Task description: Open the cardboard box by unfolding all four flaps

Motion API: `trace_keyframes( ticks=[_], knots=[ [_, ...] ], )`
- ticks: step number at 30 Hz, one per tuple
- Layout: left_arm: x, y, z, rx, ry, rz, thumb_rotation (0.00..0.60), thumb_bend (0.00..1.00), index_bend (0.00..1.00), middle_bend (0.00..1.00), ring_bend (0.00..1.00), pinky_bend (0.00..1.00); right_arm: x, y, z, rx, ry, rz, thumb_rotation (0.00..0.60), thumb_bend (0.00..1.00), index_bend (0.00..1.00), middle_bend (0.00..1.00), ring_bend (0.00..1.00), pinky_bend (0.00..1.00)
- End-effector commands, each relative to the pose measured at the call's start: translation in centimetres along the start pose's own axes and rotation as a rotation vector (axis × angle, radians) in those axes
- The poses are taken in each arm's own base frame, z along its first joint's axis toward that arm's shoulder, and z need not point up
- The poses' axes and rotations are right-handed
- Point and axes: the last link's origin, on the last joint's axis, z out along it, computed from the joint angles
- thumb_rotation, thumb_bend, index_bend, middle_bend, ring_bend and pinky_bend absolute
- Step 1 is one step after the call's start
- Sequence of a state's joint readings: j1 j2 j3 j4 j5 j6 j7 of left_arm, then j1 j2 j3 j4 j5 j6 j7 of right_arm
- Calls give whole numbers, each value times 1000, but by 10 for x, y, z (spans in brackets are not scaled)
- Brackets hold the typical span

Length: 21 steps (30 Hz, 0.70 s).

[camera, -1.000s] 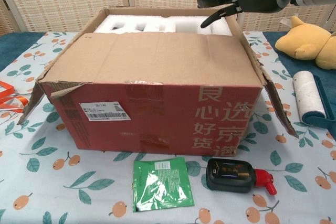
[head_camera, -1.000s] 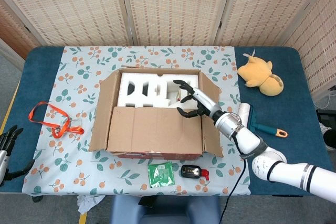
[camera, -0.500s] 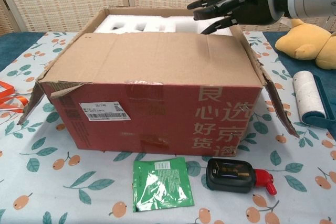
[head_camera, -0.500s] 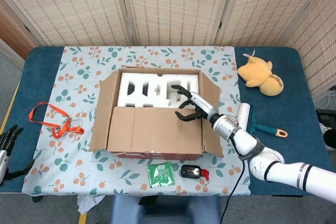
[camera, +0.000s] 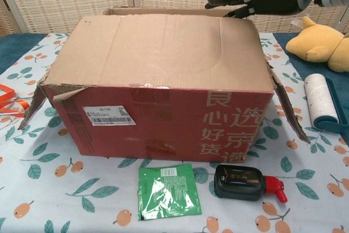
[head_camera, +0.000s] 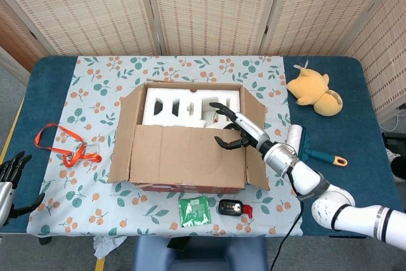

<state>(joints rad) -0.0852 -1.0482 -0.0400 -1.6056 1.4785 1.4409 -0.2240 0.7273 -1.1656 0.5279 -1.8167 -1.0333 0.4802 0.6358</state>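
Cardboard box (head_camera: 184,157) sits mid-counter (head_camera: 57,84) on the patterned cloth, red printed side toward the near edge. Near flap (head_camera: 188,155) slants up over the near half of the opening; far half shows white foam packing (head_camera: 174,107). Left flap (head_camera: 124,132) and right flap (head_camera: 254,138) stand angled outward. Far flap cannot be made out from the head view.

Right hand (head_camera: 231,130) is at the far-right corner of the near flap, fingers spread and slightly curled, lifting the flap. Left hand (head_camera: 11,176) rests far off at the counter's near-left edge, fingers loosely apart, empty.

Handling, as judged: corrugated board, light, stiff across the panel but hinging freely at the crease. Edges look frayed, so likely to tear if pinched hard. Best hold is the flap's free far edge, fingers hooked under, lifted and swung toward the near side.
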Motion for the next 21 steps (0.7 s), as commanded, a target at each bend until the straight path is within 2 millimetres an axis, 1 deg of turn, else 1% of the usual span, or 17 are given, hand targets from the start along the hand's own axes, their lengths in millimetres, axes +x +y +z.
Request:
trace_keyframes(
  ticks=[1, 4, 8, 11, 15, 17, 21],
  knots=[
    [-1, 1, 1, -1, -1, 3, 600, 347, 0, 0, 0, 0, 2, -15, -15, 37, 7, 23, 600, 509, 0, 0, 0, 389],
    [-2, 0, 2, 3, -10, 13, 600, 348, 0, 0, 0, 0, -3, -27, -31, 77, 2, 57, 600, 509, 0, 0, 0, 392],
    [-4, -1, 4, 18, -19, 25, 600, 348, 0, 0, 0, 0, -11, -40, -57, 129, -2, 36, 600, 509, 0, 0, 0, 392],
    [-6, 2, 5, 10, -16, 42, 600, 348, 0, 0, 0, 0, -18, -50, -82, 158, -8, 20, 600, 509, 0, 0, 0, 392],
    [-9, 4, 4, 8, -23, 58, 600, 347, 0, 0, 0, 0, -29, -58, -113, 176, -11, -3, 600, 509, 0, 0, 0, 392],
    [-10, 6, 4, 7, -21, 68, 600, 347, 0, 0, 0, 0, -35, -58, -128, 175, -18, -12, 600, 509, 0, 0, 0, 392],
    [-13, 9, 3, 6, -20, 82, 600, 347, 0, 0, 0, 0, -42, -45, -151, 172, -49, -48, 600, 509, 0, 0, 0, 392]
  ],
)
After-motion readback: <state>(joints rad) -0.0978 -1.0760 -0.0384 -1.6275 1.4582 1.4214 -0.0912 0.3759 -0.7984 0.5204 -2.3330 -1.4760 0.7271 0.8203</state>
